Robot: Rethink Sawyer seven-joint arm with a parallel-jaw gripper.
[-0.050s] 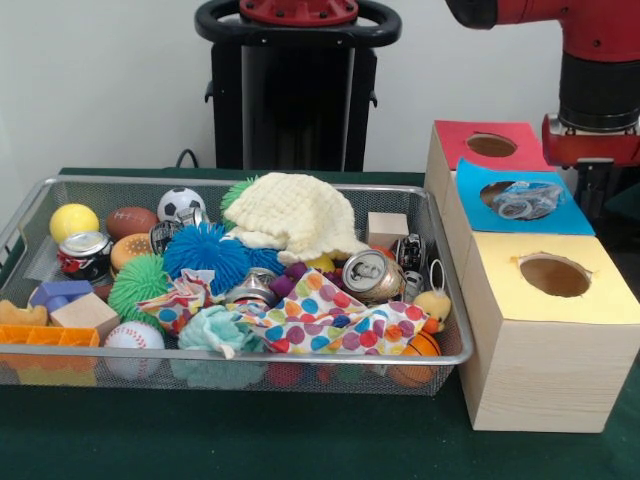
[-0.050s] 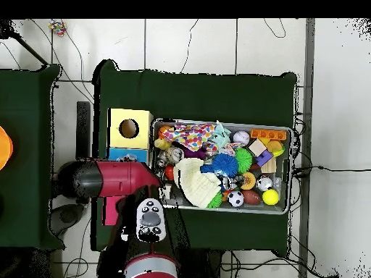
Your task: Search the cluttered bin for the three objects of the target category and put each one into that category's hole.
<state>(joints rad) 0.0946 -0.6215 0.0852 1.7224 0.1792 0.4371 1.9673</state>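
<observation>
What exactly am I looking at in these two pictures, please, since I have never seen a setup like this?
This is a robot arm, red and black, working at a table with a green cover. One picture looks across the table at the robot; the other looks straight down from above, where the arm shows as a red and black shape.

On the table stands a wire mesh bin full of mixed things: balls, spiky toys, crushed cans, wooden blocks, a knitted cream cloth and a spotted cloth. Beside it stand three boxes, each with a round hole on top: red, blue and yellow. Something clear and crumpled sits at the blue box's hole.

The arm's grasping end is hidden here, so I cannot tell whether it holds anything.
</observation>
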